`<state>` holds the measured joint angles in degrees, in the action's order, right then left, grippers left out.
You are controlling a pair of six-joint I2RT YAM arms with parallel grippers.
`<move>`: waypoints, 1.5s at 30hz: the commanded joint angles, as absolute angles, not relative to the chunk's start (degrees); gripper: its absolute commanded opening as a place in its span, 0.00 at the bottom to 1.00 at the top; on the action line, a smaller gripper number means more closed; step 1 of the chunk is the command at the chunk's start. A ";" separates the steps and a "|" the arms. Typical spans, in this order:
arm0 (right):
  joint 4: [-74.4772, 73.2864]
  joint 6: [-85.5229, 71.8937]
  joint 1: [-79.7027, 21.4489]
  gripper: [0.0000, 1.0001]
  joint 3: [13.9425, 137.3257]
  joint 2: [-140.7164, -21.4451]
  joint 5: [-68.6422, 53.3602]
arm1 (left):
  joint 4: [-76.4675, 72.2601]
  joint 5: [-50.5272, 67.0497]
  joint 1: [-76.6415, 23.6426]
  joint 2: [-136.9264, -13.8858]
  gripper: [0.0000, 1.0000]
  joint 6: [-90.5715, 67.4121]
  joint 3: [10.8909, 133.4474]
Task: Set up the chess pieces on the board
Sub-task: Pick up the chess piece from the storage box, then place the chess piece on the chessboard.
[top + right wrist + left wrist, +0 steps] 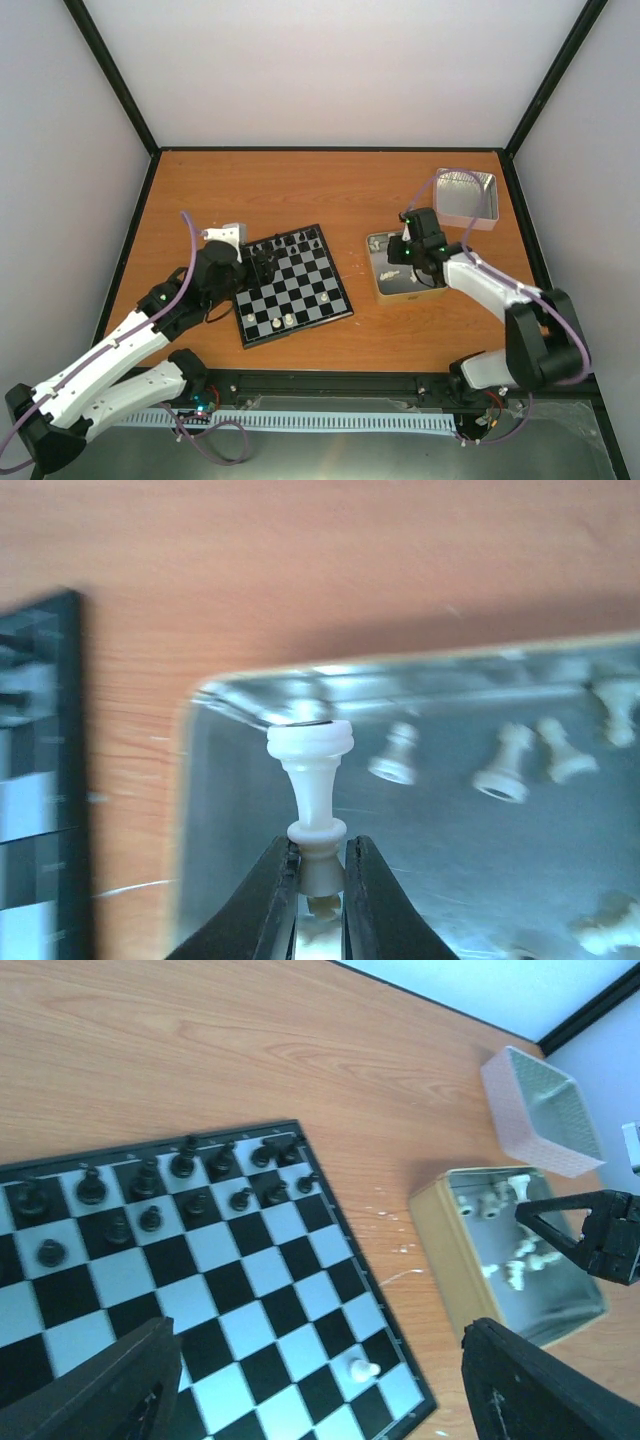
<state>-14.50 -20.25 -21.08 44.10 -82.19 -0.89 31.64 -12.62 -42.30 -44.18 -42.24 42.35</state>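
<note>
the board [293, 285] lies flat on the wooden table [330, 190]. black chessmen [150, 1200] crowd the two rows along the board's far edge. a few cream-white chess pieces [277, 322] stand upright on the board's near rows, and one white pawn [362, 1368] stands alone close to the board's near right corner.

the left gripper [260, 263] hangs over the board's far left part. its jaws are spread wide with nothing between them. in the left wrist view its two dark fingers [100, 1390] frame the board's near squares.

just right of the board, apart from its rim, sits an open tin [392, 288] with gold-coloured walls. the right gripper [320, 855] reaches down into this tin. its jaws are pinched narrow on the head of one chess piece [312, 780], whose round base points away from the fingers. more loose white pieces [505, 770] lie on their sides on the tin's shiny floor.

a second tin [467, 198], silver inside, rests further right of the board and beyond the first tin, not touching it.
</note>
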 commanded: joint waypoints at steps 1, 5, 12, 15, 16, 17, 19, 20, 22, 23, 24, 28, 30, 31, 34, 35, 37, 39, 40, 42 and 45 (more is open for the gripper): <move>-10.24 -19.59 -21.44 0.12 41.58 -72.83 -13.04 | 23.72 -4.64 -40.81 -45.33 0.80 -41.66 43.23; -7.22 -19.16 -24.19 0.12 40.61 -67.54 -25.28 | 16.20 10.45 -37.92 -48.00 0.89 -42.09 45.00; -2.70 -16.70 -32.69 0.13 42.00 -63.49 -40.52 | 6.72 26.61 -36.96 -53.95 1.00 -45.25 47.76; -4.78 -14.00 -36.55 0.13 44.64 -64.34 -42.42 | 6.97 29.66 -36.66 -56.54 1.00 -45.74 48.40; -5.98 -12.91 -37.49 0.13 45.57 -65.20 -42.63 | 7.26 30.72 -36.40 -57.42 0.99 -45.92 48.54; -7.16 -11.84 -38.33 0.13 46.60 -65.87 -42.61 | 7.17 32.16 -36.25 -58.11 0.97 -45.96 48.60; -8.58 -10.39 -39.29 0.13 48.08 -66.98 -41.81 | 7.27 34.10 -35.96 -59.19 0.86 -46.15 48.52; -9.14 -10.10 -39.52 0.13 48.51 -67.45 -40.88 | 7.45 34.53 -35.91 -59.37 0.79 -46.44 48.15; -10.89 -9.00 -39.76 0.13 49.43 -68.18 -39.95 | 7.15 34.81 -35.86 -59.32 0.67 -47.56 46.36; -11.31 -8.71 -39.87 0.13 49.67 -68.40 -39.76 | 6.00 35.24 -35.78 -59.04 0.61 -48.33 45.00; -11.44 -8.56 -39.90 0.13 49.74 -68.58 -39.82 | 4.61 35.73 -35.77 -58.68 0.55 -49.35 43.73; -11.52 -7.90 -40.23 0.13 50.23 -69.30 -40.67 | 0.61 37.89 -35.61 -58.78 0.37 -52.39 41.31; -11.77 -7.53 -40.46 0.12 50.43 -69.74 -40.93 | 0.09 37.46 -35.55 -59.00 0.33 -53.02 40.79; -11.78 -7.48 -40.51 0.12 50.43 -69.90 -40.90 | -0.18 37.49 -35.45 -59.13 0.32 -53.26 40.64; -11.94 -7.38 -40.73 0.12 50.61 -70.50 -40.96 | -1.10 37.94 -35.31 -59.79 0.23 -54.08 40.40; -11.95 -7.34 -40.78 0.12 50.67 -70.57 -41.00 | -1.21 37.94 -35.29 -59.97 0.19 -54.09 40.40; -11.72 -7.38 -40.86 0.12 50.62 -70.53 -41.03 | -1.46 37.88 -35.24 -60.24 0.10 -54.01 40.30; -11.83 -7.19 -40.87 0.13 50.66 -70.46 -41.55 | -1.62 37.54 -35.24 -60.25 0.02 -53.91 40.26; -12.05 -6.99 -40.87 0.15 50.74 -70.34 -41.93 | -1.73 37.52 -35.24 -60.21 0.01 -53.79 40.33; -12.03 -7.52 -40.87 0.24 50.68 -69.88 -42.02 | -1.67 37.37 -35.23 -60.08 0.01 -53.49 40.47; -9.13 -10.55 -40.87 0.40 48.99 -68.16 -40.76 | -1.76 37.00 -35.12 -59.50 0.01 -53.52 40.60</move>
<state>-11.97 -8.60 -40.16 49.25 -70.22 -40.58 0.89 37.04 -35.40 -59.94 -53.56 39.81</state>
